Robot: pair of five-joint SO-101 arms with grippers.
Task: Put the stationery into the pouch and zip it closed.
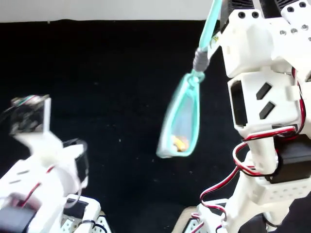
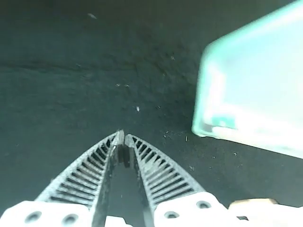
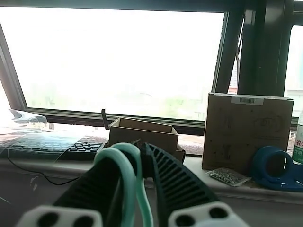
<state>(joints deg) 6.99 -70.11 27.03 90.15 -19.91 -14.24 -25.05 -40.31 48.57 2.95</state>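
High view: my right gripper [image 3: 142, 153] pinches the mint strap [image 1: 210, 24]; the pouch [image 1: 181, 116] hangs translucent, mint-edged, an orange item [image 1: 179, 142] at its bottom. My left gripper [image 2: 121, 141] has its fingers pressed together.

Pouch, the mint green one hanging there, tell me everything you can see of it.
The pouch is mint green with see-through sides, soft-looking, and something yellow-orange lies at its low end. It hangs tilted over the black table. A grey connector joins it to a mint strap, which the right gripper holds pinched. Whether its zip is shut, I cannot tell.
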